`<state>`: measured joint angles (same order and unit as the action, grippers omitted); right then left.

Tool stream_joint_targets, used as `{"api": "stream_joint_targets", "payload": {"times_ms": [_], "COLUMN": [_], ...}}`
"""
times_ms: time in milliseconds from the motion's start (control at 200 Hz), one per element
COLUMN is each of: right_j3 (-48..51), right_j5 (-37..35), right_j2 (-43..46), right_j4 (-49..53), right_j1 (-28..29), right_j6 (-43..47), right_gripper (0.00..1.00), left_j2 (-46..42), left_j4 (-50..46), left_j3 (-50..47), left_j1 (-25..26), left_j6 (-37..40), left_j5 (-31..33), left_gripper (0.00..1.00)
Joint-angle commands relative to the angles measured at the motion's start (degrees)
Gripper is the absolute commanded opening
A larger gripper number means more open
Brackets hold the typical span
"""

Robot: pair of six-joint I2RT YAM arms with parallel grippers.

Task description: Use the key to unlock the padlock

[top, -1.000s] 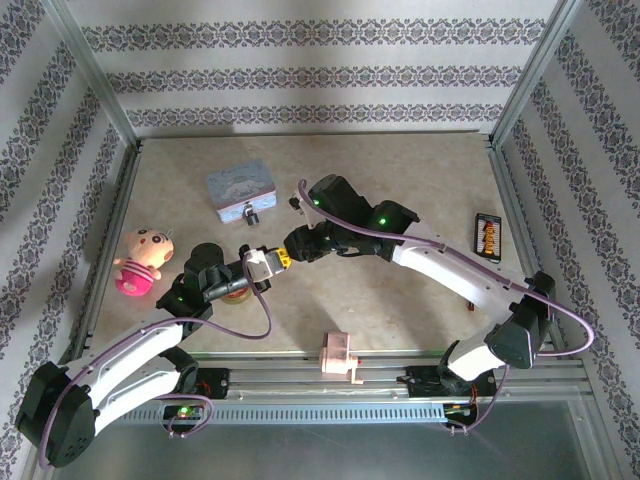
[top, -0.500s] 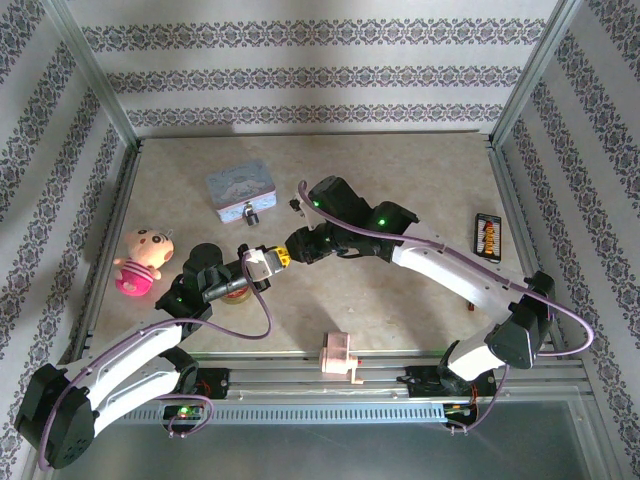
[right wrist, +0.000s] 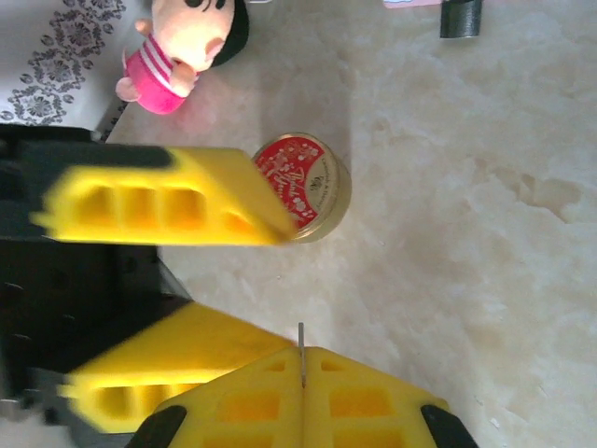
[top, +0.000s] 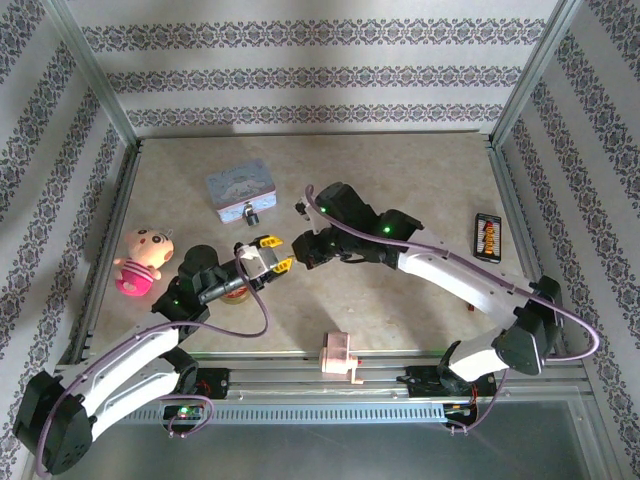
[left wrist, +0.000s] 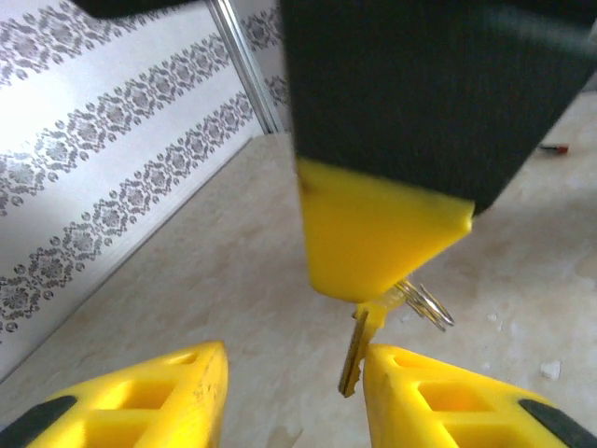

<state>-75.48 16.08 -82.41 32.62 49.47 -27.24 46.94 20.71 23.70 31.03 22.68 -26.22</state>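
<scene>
Spread the left claw wide just now, leaving key pinched in right claw, shaft hanging down, padlock near, beyond-left.

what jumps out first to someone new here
The two yellow-tipped end effectors meet mid-table: the right end effector pinches the key, dangling it between the open fingers of the left end effector. A pink doll sits at the left edge, the pale blue tin farther back, padlock at its front.

The right gripper's jaws hide the key's head; the padlock is too small for detail.
</scene>
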Motion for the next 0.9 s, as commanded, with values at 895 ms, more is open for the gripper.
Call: {"api": "stream_joint_targets", "payload": {"times_ms": [895], "right_j3": [34.61], "right_j5": [5.89], "right_j2": [16.37], "right_j4": [-56.35], "right_j1": [-6.41], "right_j6": [-17.77], "right_gripper": [0.0], "left_j2": [4.84], "left_j4": [4.17], "left_j3": [4.62], "left_j1": [0.44], "left_j6": [-70.22], "left_j5": [-1.39], "left_gripper": [0.47]}}
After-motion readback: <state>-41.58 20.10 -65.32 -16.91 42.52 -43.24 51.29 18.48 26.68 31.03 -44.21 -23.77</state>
